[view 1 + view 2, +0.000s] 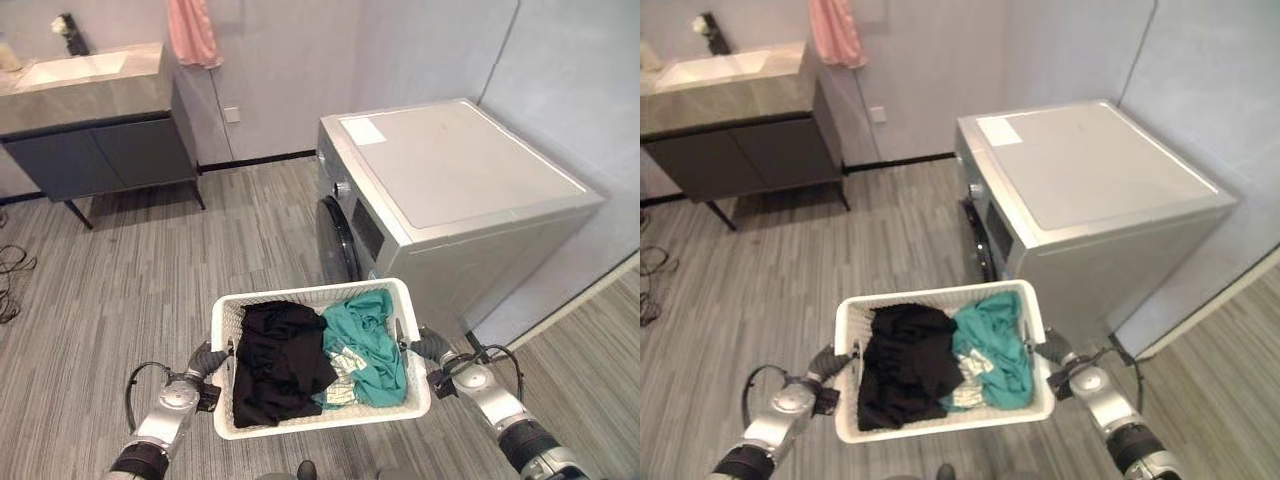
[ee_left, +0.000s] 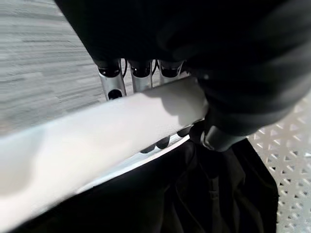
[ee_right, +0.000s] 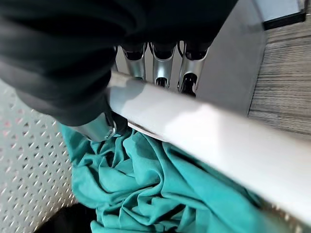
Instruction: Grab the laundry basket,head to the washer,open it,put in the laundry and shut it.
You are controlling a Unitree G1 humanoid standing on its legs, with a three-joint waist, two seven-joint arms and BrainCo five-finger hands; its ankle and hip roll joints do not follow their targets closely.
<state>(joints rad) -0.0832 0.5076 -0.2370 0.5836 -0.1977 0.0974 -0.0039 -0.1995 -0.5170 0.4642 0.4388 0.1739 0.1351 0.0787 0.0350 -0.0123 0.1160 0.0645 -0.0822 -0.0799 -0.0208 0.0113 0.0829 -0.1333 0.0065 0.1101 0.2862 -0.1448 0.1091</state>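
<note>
Left hand [image 1: 207, 360] and right hand [image 1: 430, 348] each curl round the white laundry basket [image 1: 316, 424] rim; washing machine [image 1: 450, 200] door seemingly closed, so I keep it level approaching

The washer [image 1: 450, 190] blocks my way from twelve to two o'clock; bare floor [image 1: 150, 270] lies free at ten, up to the vanity cabinet [image 1: 95, 125].

A home bathroom or laundry room: a silver front-loading washer [image 1: 440, 200] stands in the corner, a dark vanity cabinet [image 1: 100, 150] with a sink [image 1: 75, 68] in its counter lines the wall, a pink towel [image 1: 192, 32] hangs above, and grey plank flooring [image 1: 150, 270] runs throughout.
</note>
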